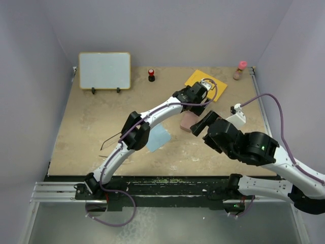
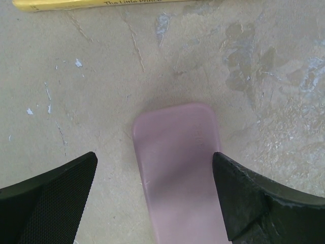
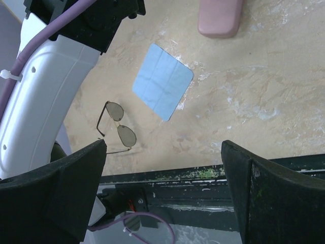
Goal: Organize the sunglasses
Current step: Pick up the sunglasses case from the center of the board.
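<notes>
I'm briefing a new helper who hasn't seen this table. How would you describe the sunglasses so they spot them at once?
On the tan table, find the light blue cloth near the middle. The sunglasses lie left of it, toward the near edge. Thin dark wire with two greyish lenses, unlike the flat square cloth and the solid pink case.

From above, my left arm [image 1: 157, 111] covers most of the sunglasses [image 1: 109, 140] (just the two thin arms poke out) and a corner of the blue cloth [image 1: 159, 138]. The pink case [image 2: 177, 173] runs off the bottom edge in my left wrist view. The yellow book [image 2: 76, 3] is cut off at the top.
</notes>
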Available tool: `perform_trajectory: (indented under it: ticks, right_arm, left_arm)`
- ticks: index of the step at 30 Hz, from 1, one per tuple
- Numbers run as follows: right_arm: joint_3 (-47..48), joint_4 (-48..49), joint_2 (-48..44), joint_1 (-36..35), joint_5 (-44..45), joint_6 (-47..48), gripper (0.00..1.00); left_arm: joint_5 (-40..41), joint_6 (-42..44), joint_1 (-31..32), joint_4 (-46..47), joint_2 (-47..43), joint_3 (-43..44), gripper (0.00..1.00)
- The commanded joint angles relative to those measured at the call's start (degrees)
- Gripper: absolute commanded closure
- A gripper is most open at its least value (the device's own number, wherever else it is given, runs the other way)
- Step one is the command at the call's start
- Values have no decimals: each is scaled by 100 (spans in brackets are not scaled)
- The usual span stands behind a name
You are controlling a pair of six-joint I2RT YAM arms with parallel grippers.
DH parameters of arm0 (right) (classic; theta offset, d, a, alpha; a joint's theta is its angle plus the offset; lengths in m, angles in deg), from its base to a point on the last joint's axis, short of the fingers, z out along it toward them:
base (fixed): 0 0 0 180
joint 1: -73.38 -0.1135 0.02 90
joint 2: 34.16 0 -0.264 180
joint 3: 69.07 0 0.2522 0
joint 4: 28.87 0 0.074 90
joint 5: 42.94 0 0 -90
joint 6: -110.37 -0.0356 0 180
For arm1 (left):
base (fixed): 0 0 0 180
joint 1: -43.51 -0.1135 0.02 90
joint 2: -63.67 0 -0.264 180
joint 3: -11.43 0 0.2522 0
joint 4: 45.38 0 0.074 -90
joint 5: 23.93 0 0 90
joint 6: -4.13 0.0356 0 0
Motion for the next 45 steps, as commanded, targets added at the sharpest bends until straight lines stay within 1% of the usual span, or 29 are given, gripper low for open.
perform_trajectory:
  ticks: [1, 6, 12, 19, 24, 34, 36, 38, 40, 43, 45]
  right_arm:
    - [-104, 131, -68, -34, 192, -96, 0]
    - [-146, 87, -78, -40, 137, -161, 0]
    - [-196, 173, -91, -34, 61, -165, 0]
    - [-234, 223, -105, -31, -19, -166, 0]
    - [-259, 232, -121, -34, -38, -169, 0]
    - [-273, 184, -119, -36, -36, -230, 0]
    - [-269, 181, -115, -28, -38, -239, 0]
    - [-269, 183, -108, -34, -53, -241, 0]
    - [-269, 183, -99, -28, -62, -249, 0]
    - [-269, 180, -92, -31, -68, -257, 0]
    - [-269, 172, -87, -27, -63, -259, 0]
  left_arm:
    - [-250, 190, -87, 2, 10, 234, 2]
    - [-486, 87, -125, -195, 53, 237, 2]
    - [-864, -169, -125, -375, -97, 196, 2]
    - [-1182, -299, -125, -336, -223, 19, 2]
    - [-1197, -291, -119, -412, -163, -38, 2]
    - [-927, -297, -127, -453, -122, -49, 3]
    - [-923, -293, -120, -442, -111, -40, 6]
    - [-908, -291, -123, -440, -103, -42, 12]
    - [-897, -310, -124, -462, -72, -33, 14]
    - [-932, -374, -116, -492, -37, -12, 9]
    - [-940, -393, -117, -492, -25, -21, 9]
